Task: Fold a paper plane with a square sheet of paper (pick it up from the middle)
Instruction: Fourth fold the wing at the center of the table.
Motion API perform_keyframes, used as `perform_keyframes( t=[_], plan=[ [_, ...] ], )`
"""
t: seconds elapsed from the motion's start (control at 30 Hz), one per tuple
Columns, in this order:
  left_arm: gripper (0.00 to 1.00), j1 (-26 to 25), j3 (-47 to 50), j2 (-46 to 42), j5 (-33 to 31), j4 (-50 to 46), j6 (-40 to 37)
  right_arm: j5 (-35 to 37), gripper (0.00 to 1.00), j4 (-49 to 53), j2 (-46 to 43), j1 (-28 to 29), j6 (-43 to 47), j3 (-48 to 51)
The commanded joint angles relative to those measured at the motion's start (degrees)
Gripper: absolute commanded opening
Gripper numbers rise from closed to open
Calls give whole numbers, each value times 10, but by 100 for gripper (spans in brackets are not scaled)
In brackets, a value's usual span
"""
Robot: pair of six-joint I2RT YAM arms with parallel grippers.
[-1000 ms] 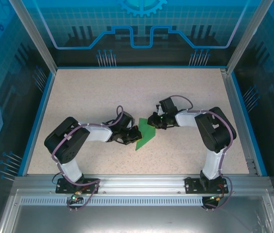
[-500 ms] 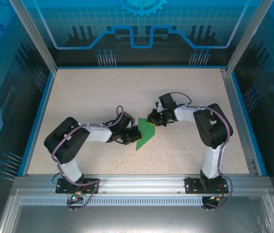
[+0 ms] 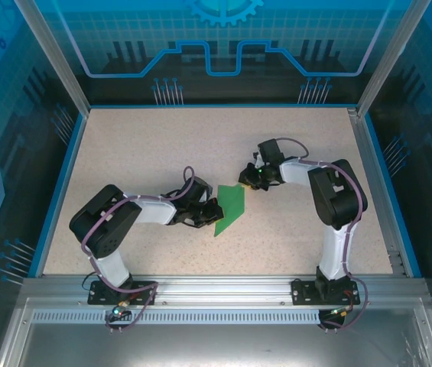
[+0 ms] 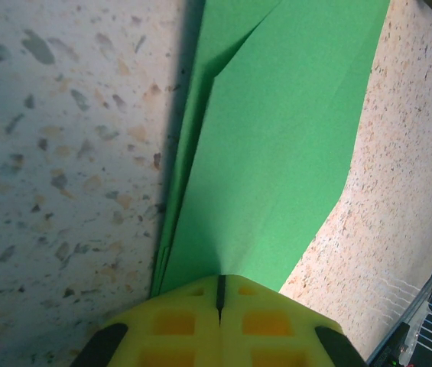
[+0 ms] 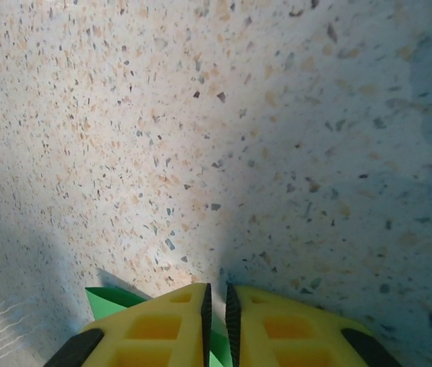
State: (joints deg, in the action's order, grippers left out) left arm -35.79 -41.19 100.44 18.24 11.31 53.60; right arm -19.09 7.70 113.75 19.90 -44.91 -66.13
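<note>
Lying close to the middle of the table (image 3: 154,145), the green paper (image 3: 231,205) is showing a folded outline, broad at its far end and narrowing to a point toward the table's near edge. In the left wrist view the green paper (image 4: 277,153) is displaying stacked layers along one long edge and a slanting crease. The left gripper (image 3: 211,212) is resting just left of the table's middle, at the paper's left edge. Its yellow fingers (image 4: 177,321) are pressing fully together and meeting the paper; whether a layer is being pinched cannot be told. The right gripper (image 3: 247,182) is hovering just right of the table's middle, beside the paper's far right corner. Its fingers (image 5: 277,325) are standing a narrow slit apart, over the speckled table (image 5: 238,115), gripping nothing that can be seen. A green corner (image 5: 112,298) is peeking out beside them.
</note>
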Motion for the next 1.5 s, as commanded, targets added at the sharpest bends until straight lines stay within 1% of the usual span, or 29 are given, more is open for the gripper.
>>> perform_keyframes(
  t=[0.0,0.1,0.23,0.37,0.47,0.6,0.63,0.73,0.87,1.0,1.1,1.2,1.27,1.33,1.47],
  plan=[
    [0,-1,42,43,-52,-148,-19,38,18,5,-27,-21,24,-8],
    [0,-1,41,42,-53,-150,-20,25,19,4,-61,-17,32,3],
    [0,-2,39,44,-49,-145,-18,3,20,-31,-108,2,25,51],
    [0,-2,38,44,-45,-139,-18,-18,15,-61,-123,39,8,91],
    [0,-2,36,45,-44,-139,-20,-40,12,-85,-115,66,-10,107],
    [0,-2,31,44,-45,-147,-24,-47,9,-96,-83,94,-18,112],
    [0,-2,31,44,-47,-148,-24,-50,7,-102,-75,97,-21,116],
    [0,-2,32,41,-48,-150,-23,-44,7,-116,-60,99,-27,133],
    [0,-2,32,34,-46,-147,-26,-22,7,-115,-46,97,-21,150],
    [4,-2,25,7,-28,-147,-35,9,6,-93,-37,97,-9,153],
    [8,-1,-11,-23,-23,-186,-50,13,6,-91,-31,97,-9,154],
    [14,0,-48,-62,-33,-232,-59,18,6,-90,-30,97,-11,154],
    [17,2,-67,-80,-31,-249,-56,21,6,-89,-31,96,-11,171],
    [19,2,-73,-95,-14,-238,-45,21,6,-90,-32,97,-12,172],
    [20,1,-72,-88,51,-164,-4,22,6,-91,-28,97,-15,171]
  ],
)
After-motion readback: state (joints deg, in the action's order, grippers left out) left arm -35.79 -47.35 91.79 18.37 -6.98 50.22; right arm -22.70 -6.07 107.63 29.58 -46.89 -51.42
